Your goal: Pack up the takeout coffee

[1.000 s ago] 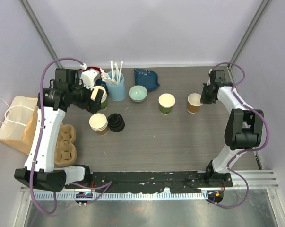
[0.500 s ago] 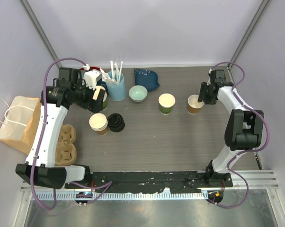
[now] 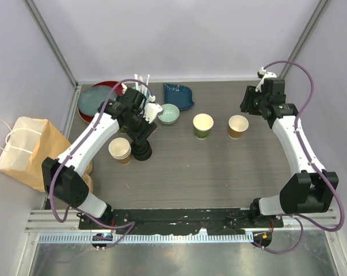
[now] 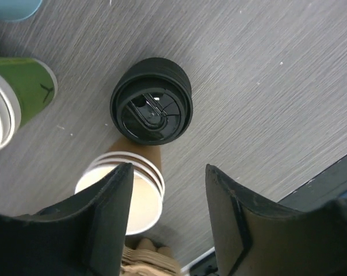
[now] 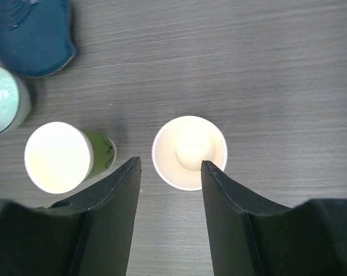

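The takeout coffee stands as two open-topped paper cups at mid-table, one green-walled [image 3: 203, 126] [image 5: 67, 156] and one brown-walled [image 3: 238, 126] [image 5: 190, 152]. My right gripper [image 3: 246, 107] [image 5: 170, 164] hovers open just behind and above the brown cup, holding nothing. A stack of black lids [image 3: 142, 151] [image 4: 151, 108] sits on the table left of centre. My left gripper [image 3: 142, 134] [image 4: 168, 172] hangs open over the table beside that stack, nothing between its fingers.
A stack of brown cups [image 3: 120, 149] [image 4: 124, 192] stands next to the lids, and a green cup stack [image 4: 18, 92] behind. A teal bowl [image 3: 169, 113], a dark blue dish [image 3: 178, 95] and a red plate [image 3: 99, 96] line the back. A paper bag [image 3: 23, 150] lies far left.
My left arm swung from the back left over to the lid stack, its jaws narrowing. My right gripper opened off the brown cup's rim and drew back and up.
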`<state>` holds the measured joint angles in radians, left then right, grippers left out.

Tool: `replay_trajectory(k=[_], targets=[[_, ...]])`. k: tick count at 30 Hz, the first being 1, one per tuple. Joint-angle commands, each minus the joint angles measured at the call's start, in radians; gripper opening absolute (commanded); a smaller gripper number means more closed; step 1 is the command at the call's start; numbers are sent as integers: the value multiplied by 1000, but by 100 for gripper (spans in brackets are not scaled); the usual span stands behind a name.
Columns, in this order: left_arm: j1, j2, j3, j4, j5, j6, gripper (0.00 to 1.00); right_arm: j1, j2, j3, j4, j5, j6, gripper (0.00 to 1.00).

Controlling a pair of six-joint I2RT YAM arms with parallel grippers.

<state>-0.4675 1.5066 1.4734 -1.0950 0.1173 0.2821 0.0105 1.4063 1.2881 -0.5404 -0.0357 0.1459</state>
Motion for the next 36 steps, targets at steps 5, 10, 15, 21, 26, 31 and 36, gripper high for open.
replay_trajectory(k=[5,10,15,21,26,31,36], targets=[[42,27,24,1,200,495,61,25,-53,-32,63,-145,-65,52],[76,29,-30,29,271,781,66,29,-59,-47,77,-164,-69,52],[95,128,7,-3,251,862,67,32,-56,-53,77,-165,-72,52],[139,265,119,-63,295,917,54,37,-55,-58,88,-190,-77,52],[138,268,90,-28,340,956,51,39,-58,-67,85,-181,-80,53],[138,308,119,-100,340,993,51,40,-56,-65,86,-185,-80,53],[139,326,97,-95,297,974,48,42,-50,-69,86,-184,-78,53]])
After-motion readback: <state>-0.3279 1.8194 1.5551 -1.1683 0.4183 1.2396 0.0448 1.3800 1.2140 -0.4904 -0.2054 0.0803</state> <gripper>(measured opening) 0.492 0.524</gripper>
